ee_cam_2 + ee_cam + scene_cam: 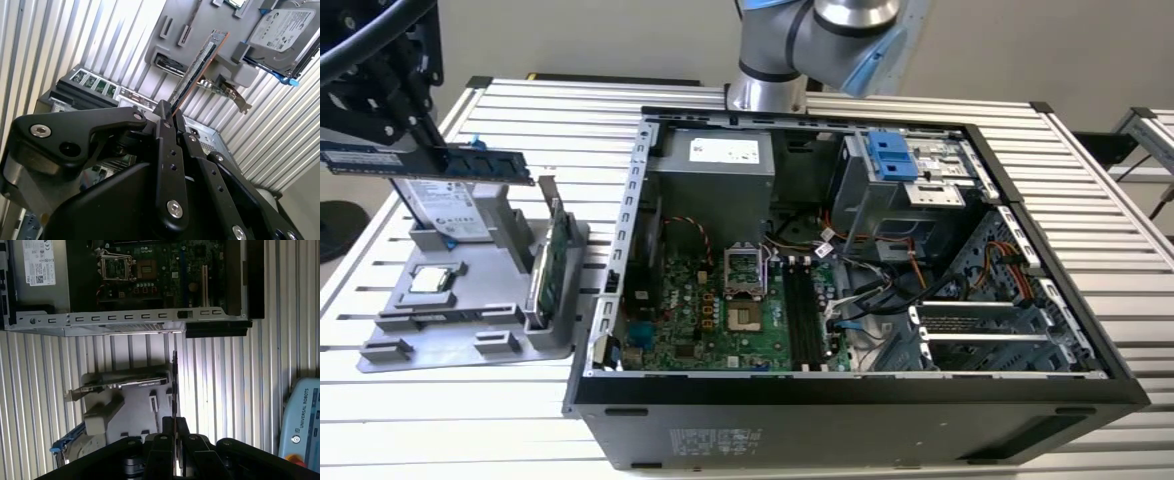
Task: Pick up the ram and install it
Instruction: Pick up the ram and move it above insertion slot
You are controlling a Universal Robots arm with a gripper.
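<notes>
- The claw [416, 147] grips the ram [454, 165] tight, holding it above the grey tray [470, 268].
- The open computer case [854, 388] stands beside the tray on the desk [454, 420].

The arm [774, 50] is a silver-grey metal tube, its rounded joint capped in light blue. The claw [167, 113] is matte black throughout, with broad angular link plates and slim flat fingers [168, 160] dotted with small holes. Bright silver screw heads [40, 131] sit in the plates. A black cable [360, 42] curves beside it in the exterior view.
</notes>
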